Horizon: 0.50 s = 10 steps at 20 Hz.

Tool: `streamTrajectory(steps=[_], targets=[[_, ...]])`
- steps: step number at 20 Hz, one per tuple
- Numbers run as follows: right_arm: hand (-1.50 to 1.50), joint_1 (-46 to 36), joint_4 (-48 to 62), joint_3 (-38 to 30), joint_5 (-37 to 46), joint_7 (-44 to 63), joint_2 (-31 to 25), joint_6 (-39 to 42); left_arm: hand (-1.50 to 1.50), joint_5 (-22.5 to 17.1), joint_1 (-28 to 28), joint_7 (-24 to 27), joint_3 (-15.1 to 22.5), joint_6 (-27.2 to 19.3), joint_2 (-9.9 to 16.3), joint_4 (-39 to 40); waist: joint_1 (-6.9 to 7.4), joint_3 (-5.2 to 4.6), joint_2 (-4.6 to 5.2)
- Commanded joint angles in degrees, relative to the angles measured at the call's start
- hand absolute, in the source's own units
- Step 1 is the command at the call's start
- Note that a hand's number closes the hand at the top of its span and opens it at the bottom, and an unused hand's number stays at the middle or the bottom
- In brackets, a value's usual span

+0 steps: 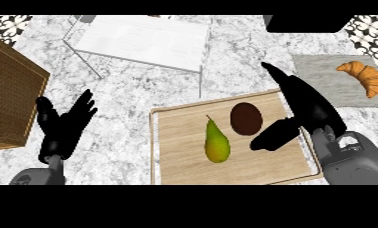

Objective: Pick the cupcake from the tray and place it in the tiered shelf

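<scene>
The marble counter [133, 87] fills the view; on it, towards the far side, stands the white tiered shelf [144, 39] on thin metal legs, and nearer lies the wooden tray [177, 162]; on the tray sit a pear [215, 142] and, just to its right, the dark brown cupcake [246, 118], seen from above as an oval; the right hand [306, 107] hangs over the tray's right side, fingers stretched out and thumb spread towards the cupcake, open and holding nothing; the left hand [63, 127] rests at the lower left, fingers up and relaxed, empty; the step in hand looks to be the reach, and to do it well the right hand should come down with the thumb on the cupcake's near side and the fingers behind it, closing round the cake without nudging the pear, which lies close enough to be knocked; around are a wicker basket [18, 97] at the left edge, a grey mat [325, 79] with a croissant [362, 74] at the right, and a black block [306, 23] at the top right; the way up to the shelf seems open.
</scene>
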<state>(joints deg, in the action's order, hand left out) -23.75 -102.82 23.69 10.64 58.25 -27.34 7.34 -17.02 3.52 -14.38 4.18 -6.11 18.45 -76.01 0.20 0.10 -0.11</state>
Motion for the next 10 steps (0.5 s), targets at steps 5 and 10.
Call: streamTrajectory(steps=[5, 10], targets=[[-1.50, 3.9, -0.9, 1.6, 9.3, 4.6, 4.2, 1.1, 0.00, 2.6, 1.2, -0.6, -0.4, -1.4, -3.3, 0.6, -0.28, -0.11, 0.05], [-1.50, 3.8, 3.4, 1.3, 14.1, 2.6, 8.5, 2.0, 0.00, 0.5, -0.5, -0.3, -4.0, 4.1, -0.6, 0.3, -0.09, -0.11, 0.07]])
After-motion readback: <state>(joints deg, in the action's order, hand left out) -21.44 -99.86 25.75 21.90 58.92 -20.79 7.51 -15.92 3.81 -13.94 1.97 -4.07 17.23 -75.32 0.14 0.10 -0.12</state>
